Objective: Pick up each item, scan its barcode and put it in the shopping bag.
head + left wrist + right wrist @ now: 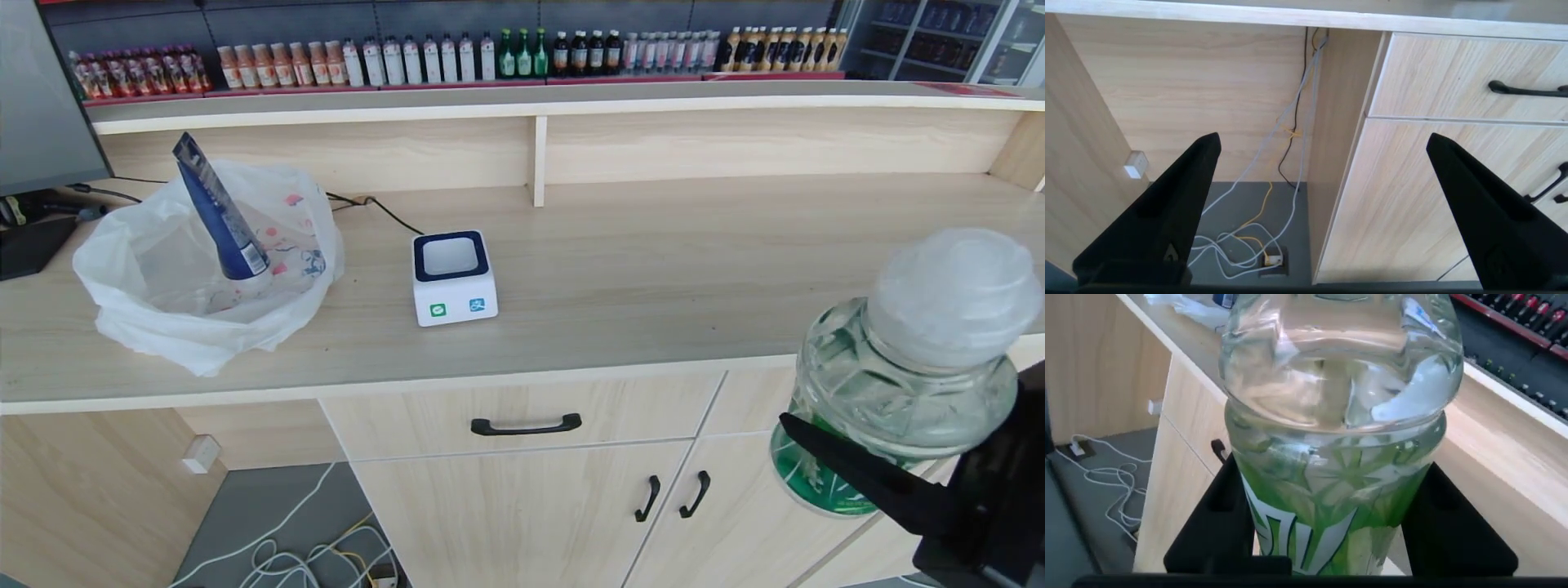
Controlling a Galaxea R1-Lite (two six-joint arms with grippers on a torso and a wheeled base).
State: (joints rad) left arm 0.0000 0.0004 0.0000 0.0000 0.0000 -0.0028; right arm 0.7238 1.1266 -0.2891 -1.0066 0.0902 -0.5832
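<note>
A clear plastic bottle (906,367) with a green label and a frosted cap is held up at the lower right, in front of the counter edge. My right gripper (898,482) is shut on the bottle (1335,449), its black fingers (1221,514) pressed against both sides of the label. The white barcode scanner (453,278) with a dark-rimmed window stands mid-counter. Left of it the white shopping bag (147,302) lies open with a blue tube (219,208) standing in it. My left gripper (1323,220) is open, low in front of the cabinet with nothing between its fingers.
The wooden counter (653,269) has a raised back shelf with a divider (539,159). A dark monitor (41,98) and cables sit at the far left. Drawer and door handles (526,425) are below. Cables lie on the floor (1249,245).
</note>
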